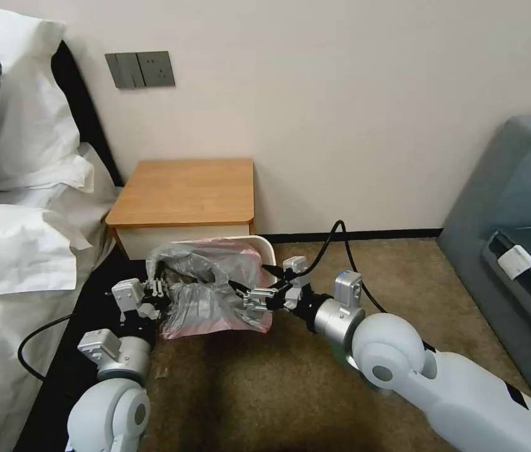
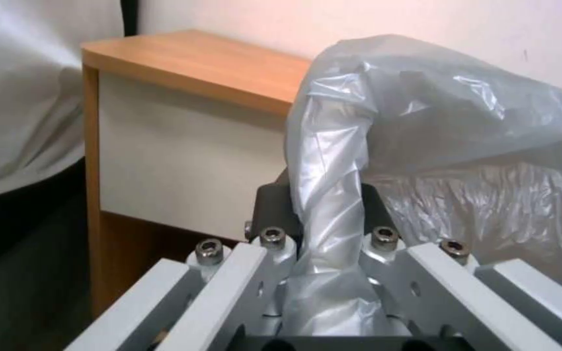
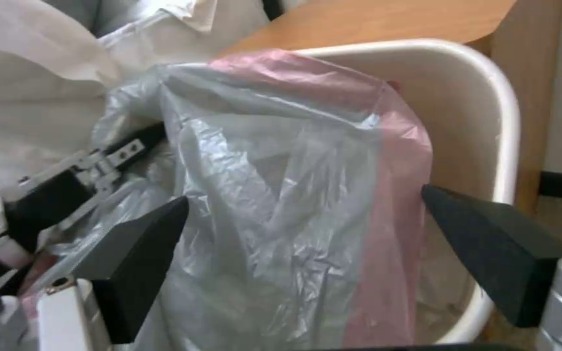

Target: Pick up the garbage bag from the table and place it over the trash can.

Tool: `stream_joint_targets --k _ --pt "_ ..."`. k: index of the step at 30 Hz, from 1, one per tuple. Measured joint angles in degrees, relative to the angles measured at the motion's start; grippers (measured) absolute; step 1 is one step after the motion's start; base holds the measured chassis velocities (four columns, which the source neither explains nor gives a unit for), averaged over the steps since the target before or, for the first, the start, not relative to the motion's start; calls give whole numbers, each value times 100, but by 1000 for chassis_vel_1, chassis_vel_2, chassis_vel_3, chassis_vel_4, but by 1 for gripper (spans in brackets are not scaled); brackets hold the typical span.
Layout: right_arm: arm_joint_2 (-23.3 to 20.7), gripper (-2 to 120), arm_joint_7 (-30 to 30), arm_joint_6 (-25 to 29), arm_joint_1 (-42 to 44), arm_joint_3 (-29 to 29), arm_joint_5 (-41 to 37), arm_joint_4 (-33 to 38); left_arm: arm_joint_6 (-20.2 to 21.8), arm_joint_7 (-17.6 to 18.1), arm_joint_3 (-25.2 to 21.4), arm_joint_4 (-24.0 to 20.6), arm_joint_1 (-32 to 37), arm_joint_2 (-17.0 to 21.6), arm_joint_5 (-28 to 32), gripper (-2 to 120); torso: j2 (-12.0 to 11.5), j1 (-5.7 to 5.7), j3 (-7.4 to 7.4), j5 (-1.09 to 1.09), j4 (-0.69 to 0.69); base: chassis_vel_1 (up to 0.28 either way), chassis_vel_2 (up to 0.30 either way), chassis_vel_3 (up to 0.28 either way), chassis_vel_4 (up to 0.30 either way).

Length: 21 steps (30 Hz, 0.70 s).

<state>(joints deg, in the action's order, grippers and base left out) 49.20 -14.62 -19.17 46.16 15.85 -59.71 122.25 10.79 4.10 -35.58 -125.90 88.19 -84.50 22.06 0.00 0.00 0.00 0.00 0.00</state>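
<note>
1. Left gripper sits at the bin's bed-side edge, and its fingers are clamped tight on a twisted rope of the garbage bag; the plastic runs straight up out from between the pads.
2. Right gripper is on the opposite side, fingers spread wide; the bag's grey-and-pink film hangs in the gap between them, whether it touches either pad I can't tell.
3. The bag is draped over the trash can, which stands on the carpet just in front of the table.
4. The bag stretches across between the two grippers, its long axis side to side, the pink edge nearest the right fingers, its bulk billowing above the left ones.
</note>
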Motion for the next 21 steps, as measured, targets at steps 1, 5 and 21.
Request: stream_joint_targets --k 1,5,21 --pt "5 92 -1 0 -10 1 17 -21 0 -1 1 0 -2 -1 0 8 0 -1 0 0 0 0 0 0 0" --pt "-7 93 1 -6 -17 -22 81 -57 0 -2 -1 12 -7 -1 0 8 0 0 0 0 0 0 0 0 0" --pt "326 92 -1261 -631 -579 342 -226 156 -94 -41 -8 79 -46 -5 -254 8 0 0 0 0 0 0 0 0 0"
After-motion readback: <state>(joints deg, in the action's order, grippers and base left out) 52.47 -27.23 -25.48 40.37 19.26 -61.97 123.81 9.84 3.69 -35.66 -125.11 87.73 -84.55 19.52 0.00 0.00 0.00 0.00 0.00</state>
